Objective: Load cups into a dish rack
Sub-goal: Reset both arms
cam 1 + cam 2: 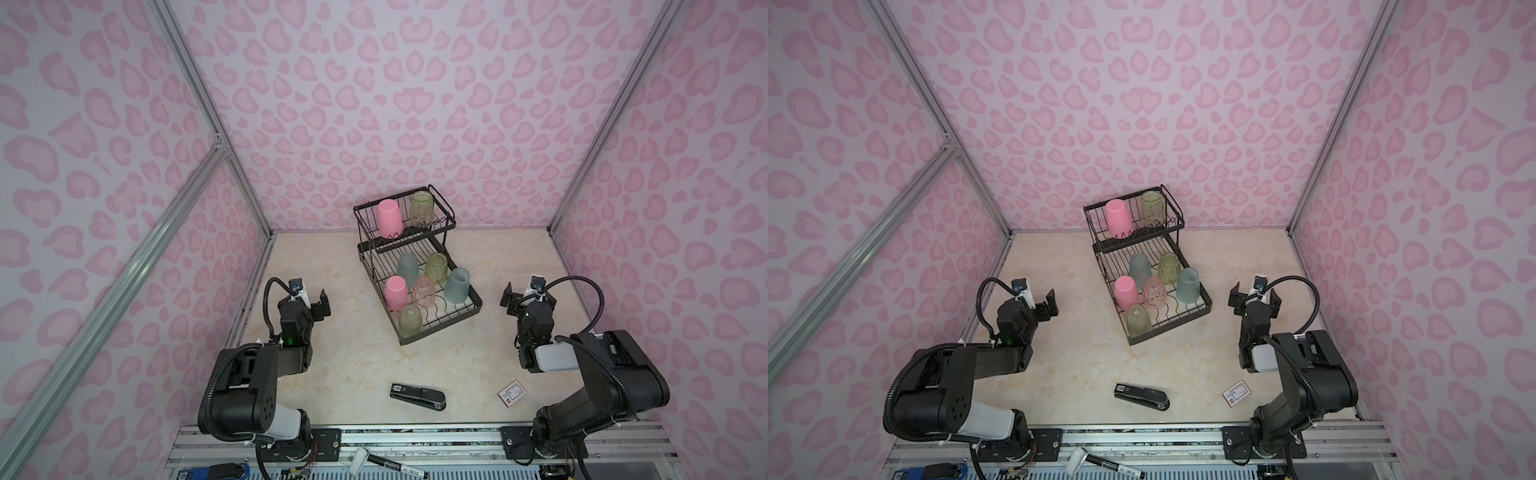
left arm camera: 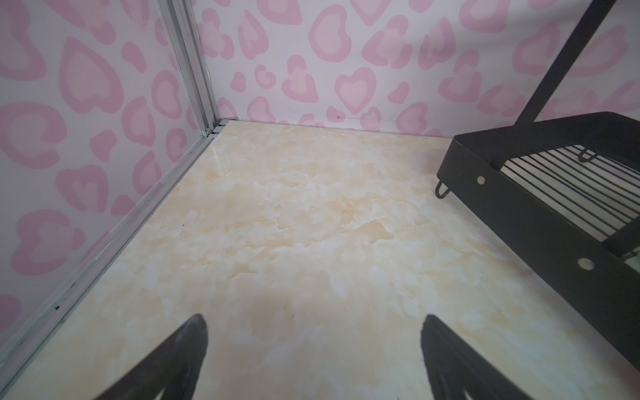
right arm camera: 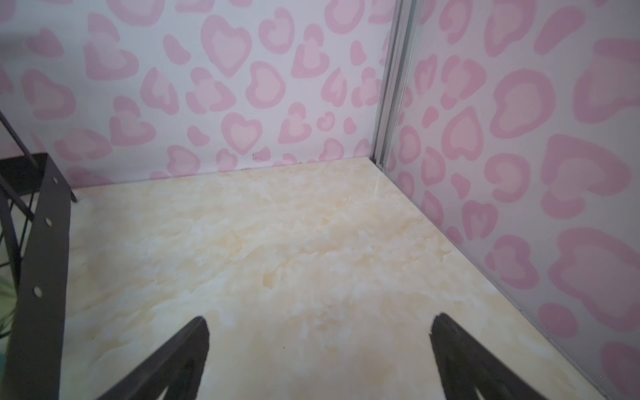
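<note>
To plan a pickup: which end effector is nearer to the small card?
Right. The right end effector hangs beyond the card, toward the back wall; the left end effector is across the table, on the dish rack's other side.

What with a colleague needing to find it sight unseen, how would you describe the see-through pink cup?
On the table stands a black two-tier dish rack; look in its lower tray. There the see-through pink cup sits between an opaque pink cup and a teal cup. It alone is clear, ribbed and pink.
</note>
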